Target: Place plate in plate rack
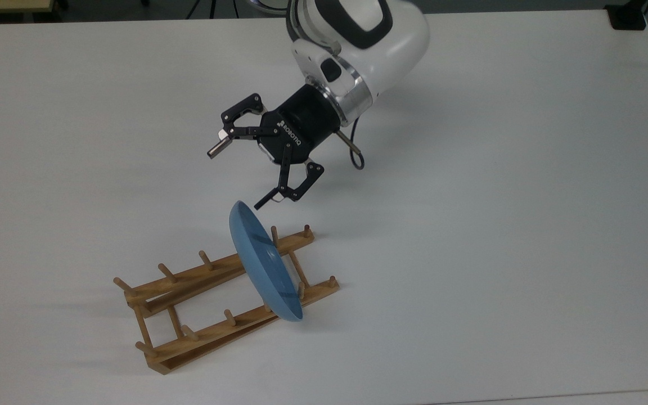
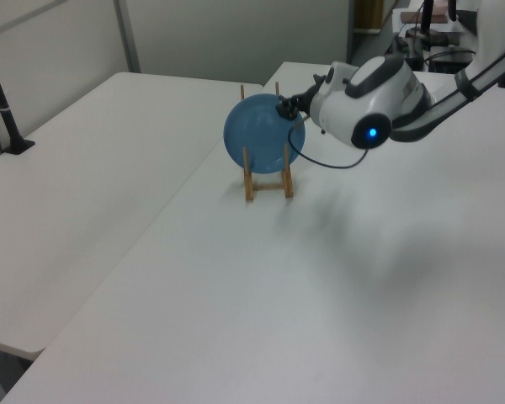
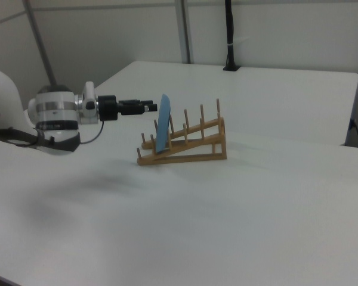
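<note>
The light-blue plate (image 1: 262,261) (image 2: 261,133) (image 3: 163,123) stands on edge in the wooden plate rack (image 1: 200,298) (image 2: 268,181) (image 3: 191,143), between pegs near the rack's right end in the top view, leaning slightly. My gripper (image 1: 235,177) (image 3: 149,107) is open, just beside the plate's rim, on my side, and clear of it. One of its fingertips (image 1: 260,202) is close beside the rim, the other (image 1: 213,152) is spread wide away. Nothing is between the fingers.
The rack sits on a white table (image 1: 498,225). A second white table (image 2: 84,168) adjoins at the left view's left, with a black post (image 2: 4,109) on it. A black block (image 1: 628,17) sits at the top view's far right corner.
</note>
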